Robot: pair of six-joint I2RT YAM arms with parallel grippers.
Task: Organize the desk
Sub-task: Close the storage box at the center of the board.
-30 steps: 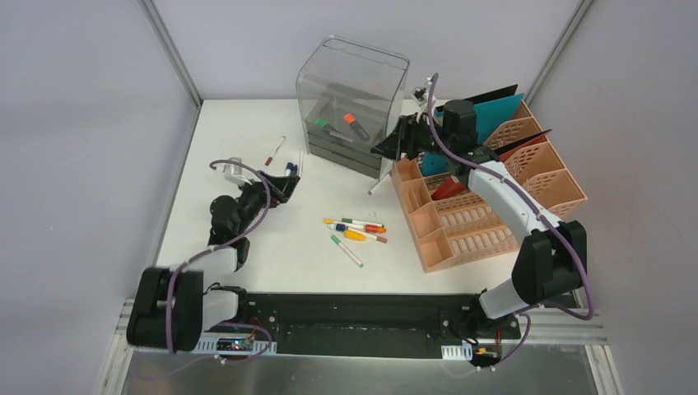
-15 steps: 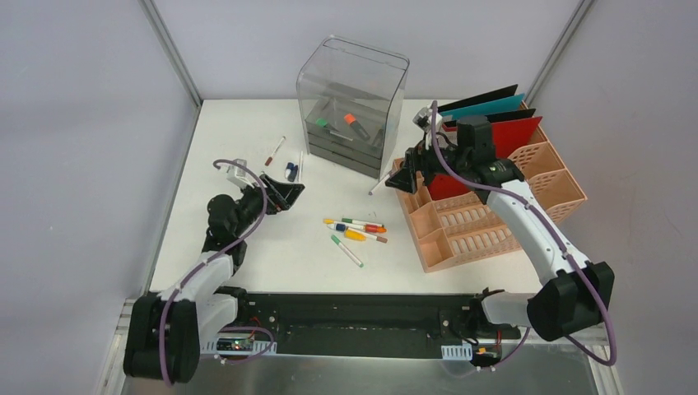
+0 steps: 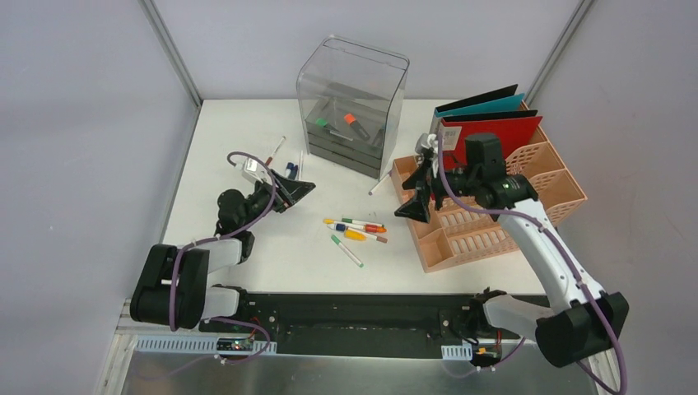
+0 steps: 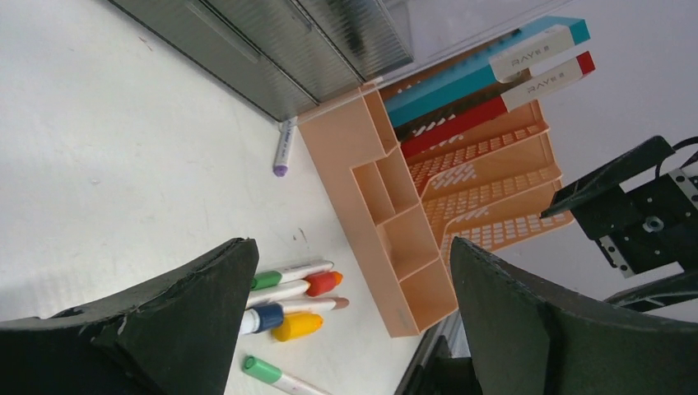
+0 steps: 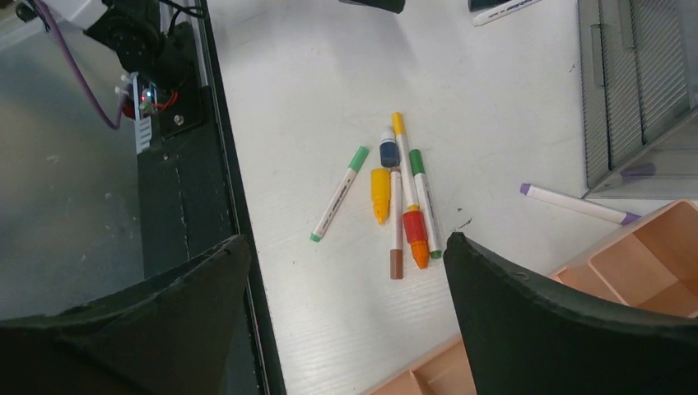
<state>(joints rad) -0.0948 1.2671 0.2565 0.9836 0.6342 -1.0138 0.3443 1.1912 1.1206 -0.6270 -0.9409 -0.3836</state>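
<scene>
Left and right jaws both stand apart, empty. The counter (image 3: 230, 132) lies beneath them, with loose markers (image 3: 358, 228) clustered at its middle. Straddle one marker across its barrel, then close; avoid dragging its touching neighbours

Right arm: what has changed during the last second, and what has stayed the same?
The right gripper pulled back from the far end of the rack toward the near side, open and empty. The red folder, leaning low before, now stands upright with the other folders. The left gripper shifted slightly right. Markers and drawer box stayed put.
</scene>
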